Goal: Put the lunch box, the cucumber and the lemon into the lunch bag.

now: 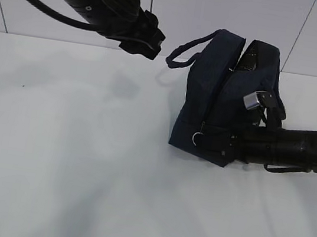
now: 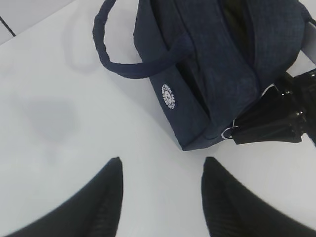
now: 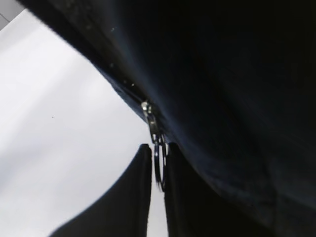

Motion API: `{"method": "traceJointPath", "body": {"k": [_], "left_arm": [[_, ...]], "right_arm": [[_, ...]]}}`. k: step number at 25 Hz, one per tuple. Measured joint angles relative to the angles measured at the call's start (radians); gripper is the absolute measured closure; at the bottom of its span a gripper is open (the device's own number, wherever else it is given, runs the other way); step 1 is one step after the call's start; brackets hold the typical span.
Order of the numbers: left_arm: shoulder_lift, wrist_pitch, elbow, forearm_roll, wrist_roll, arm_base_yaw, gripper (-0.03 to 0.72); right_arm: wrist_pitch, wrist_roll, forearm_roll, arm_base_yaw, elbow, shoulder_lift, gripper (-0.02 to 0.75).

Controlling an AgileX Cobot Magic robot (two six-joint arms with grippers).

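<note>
The dark navy lunch bag (image 1: 221, 98) stands on the white table, right of the middle, with a gap showing along its top. My right gripper (image 1: 204, 141) reaches in from the right and is shut on the metal ring pull (image 3: 159, 170) at the bag's lower front end. In the right wrist view the ring sits between the fingertips (image 3: 143, 158). My left gripper (image 1: 149, 41) hangs open and empty in the air, up and left of the bag. The left wrist view shows the bag (image 2: 207, 64), its white logo (image 2: 169, 95) and one loop handle (image 2: 106, 44). The lunch box, cucumber and lemon are out of view.
The white table (image 1: 69, 159) stretches left and in front of the bag. A white tiled wall (image 1: 181, 8) stands behind. My right arm (image 1: 297, 148) lies low over the table at the right of the bag.
</note>
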Motion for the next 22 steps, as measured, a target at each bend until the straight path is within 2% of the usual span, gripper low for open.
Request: {"method": "traceJointPath", "body": {"k": [22], "left_arm": [[0.0,0.011,0.0,0.0,0.0,0.0,0.317]], "right_arm": [[-0.015,0.0,0.0,0.005,0.0,0.002,0.662]]}}
